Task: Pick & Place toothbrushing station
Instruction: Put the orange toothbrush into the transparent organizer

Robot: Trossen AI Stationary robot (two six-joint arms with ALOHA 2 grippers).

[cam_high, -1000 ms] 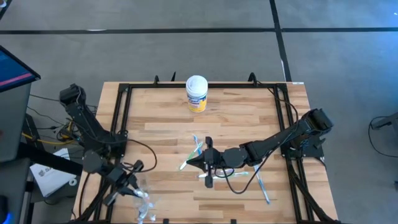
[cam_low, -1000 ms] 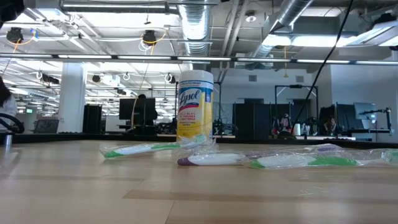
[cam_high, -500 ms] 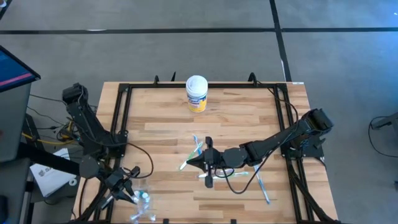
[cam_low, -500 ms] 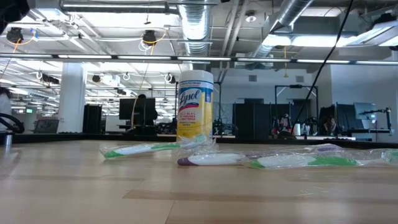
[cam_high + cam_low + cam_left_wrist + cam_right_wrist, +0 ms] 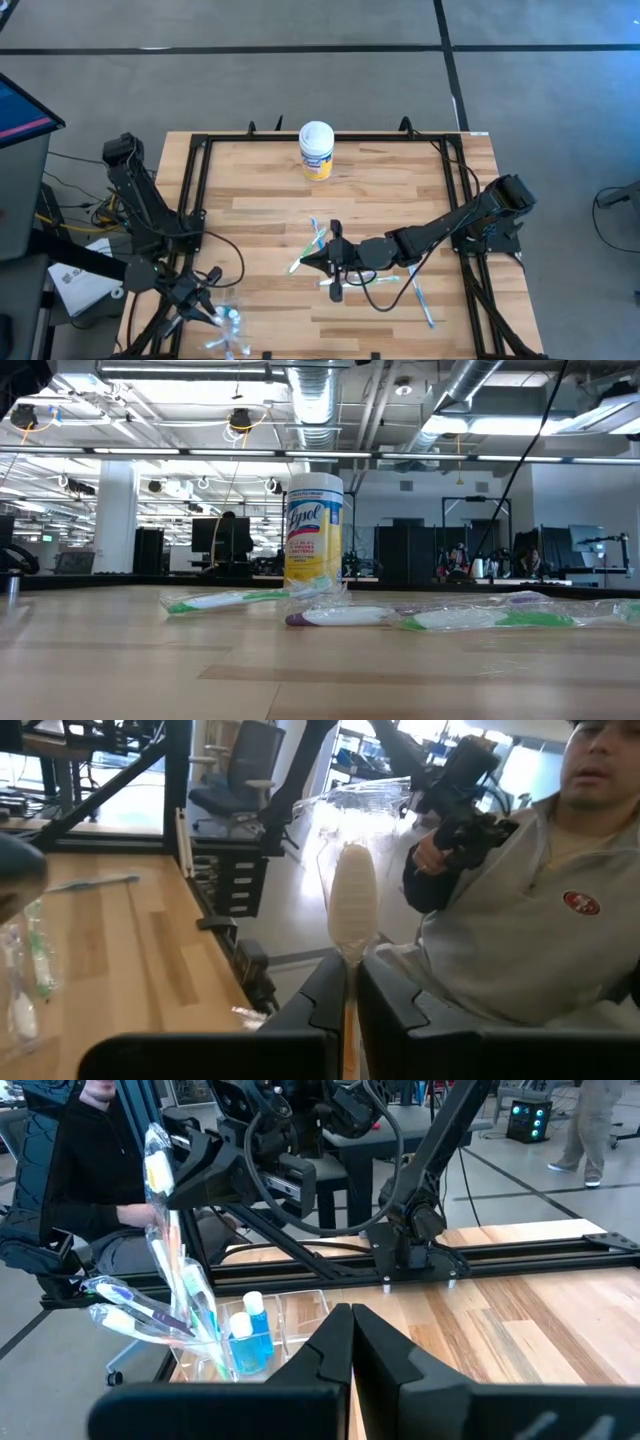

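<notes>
Shifted the left gripper [image 5: 205, 313] toward the table's [image 5: 260, 190] near left corner, down from its spot by the left edge. Carried the clamped wrapped toothbrush [image 5: 228, 325] along, closer to the near edge.

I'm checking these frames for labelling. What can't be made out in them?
- Holder by the table's near left edge: high view shows only a glare-washed blur; its contents there are unreadable.
- Wrapped toothbrush in the left gripper: bristles and colour hidden by wrapping.
- Right gripper: absent from the low view.
- Toothbrushes under the right arm: count unclear, partly covered.
</notes>
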